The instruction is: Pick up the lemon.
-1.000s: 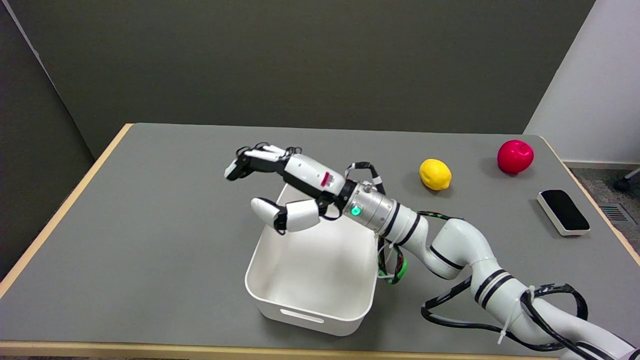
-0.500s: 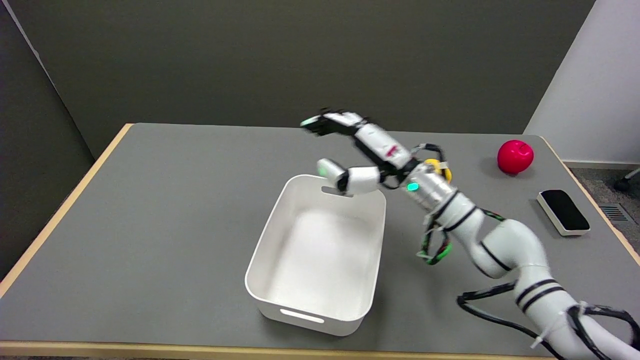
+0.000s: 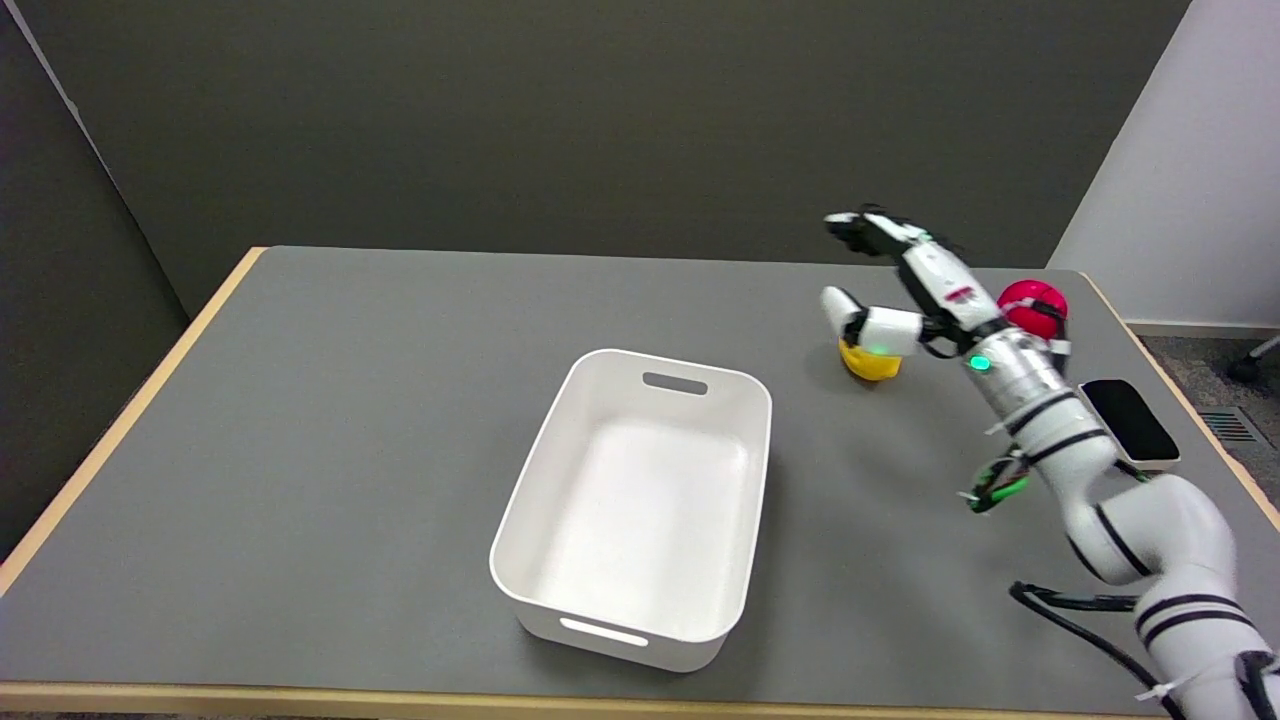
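Dark grey walls back a grey table (image 3: 330, 420) with a pale wooden edge. On it, largest first, sits a white bin (image 3: 560, 470) with slotted handles, nearer the front edge and well apart from the fruit. The right arm reaches in from the lower right, and its hand (image 3: 915, 290) hangs above the far right part of the table with fingers spread wide and nothing in them; the thumb shows just in front of the lemon (image 3: 872, 364), the other fingers arched higher and beyond it. A black-topped eraser-like block (image 3: 1135, 422) lies near the right edge, partly behind the forearm. A red apple (image 3: 1030, 303) peeks out behind the wrist. The lemon rests on the table just left of the wrist, its top hidden by the thumb. It is likely light, firm and somewhat smooth-skinned, prone to rolling, so wrapping the fingers around its broad middle from above seems safest.
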